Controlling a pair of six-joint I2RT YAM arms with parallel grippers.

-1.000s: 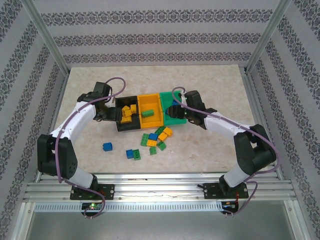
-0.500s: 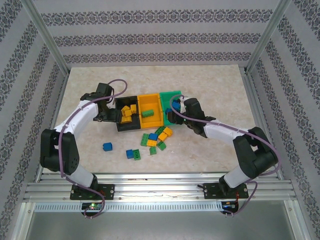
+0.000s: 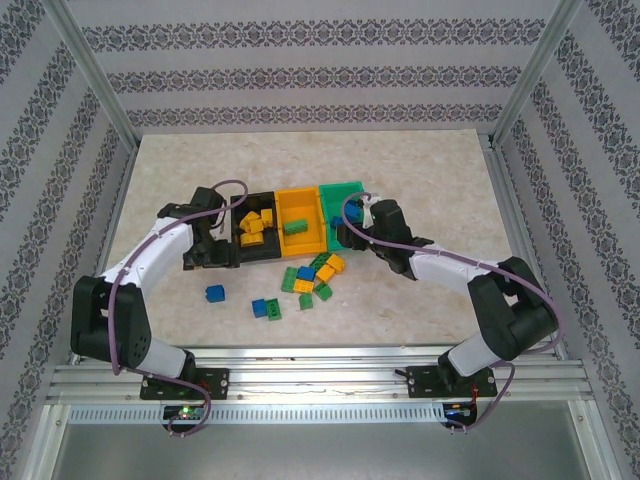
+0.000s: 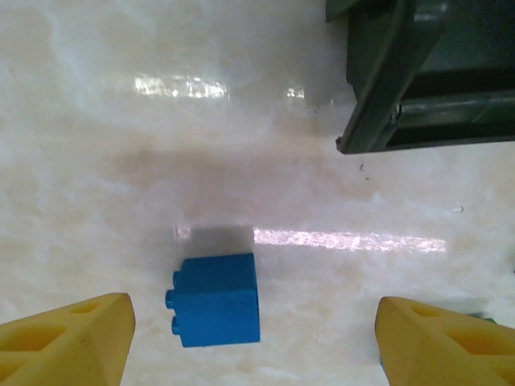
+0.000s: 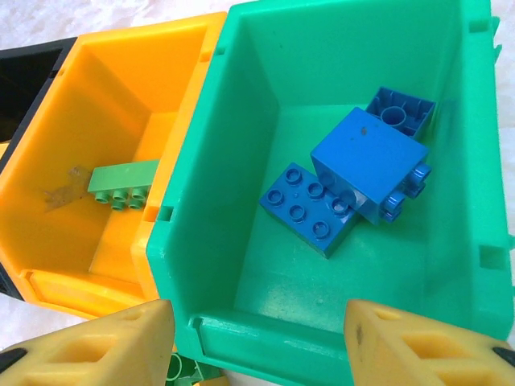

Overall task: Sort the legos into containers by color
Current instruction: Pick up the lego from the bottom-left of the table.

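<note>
— Our table (image 3: 430, 170) lies bare toward the frame's top edge. The black bin (image 3: 260, 254), orange bin (image 3: 297, 205) and green bin (image 5: 241, 112) stand joined mid-frame.

— Our right gripper (image 5: 256, 322) hangs spread and empty over the green bin's near rim, with blue legos (image 5: 354, 173) inside. Our left gripper (image 4: 254, 322), also spread and empty, hovers above a lone blue brick (image 4: 216, 299), apart from the black bin's corner.

No legible text, label, brand, number or sign can be read in any view. The studs of the blue bricks (image 5: 366, 161) in the green bin (image 5: 217, 161) are too small to show any moulded mark. The wall panels (image 3: 300, 75) at the top of the overhead frame carry a repeating ornamental pattern, not lettering.
</note>
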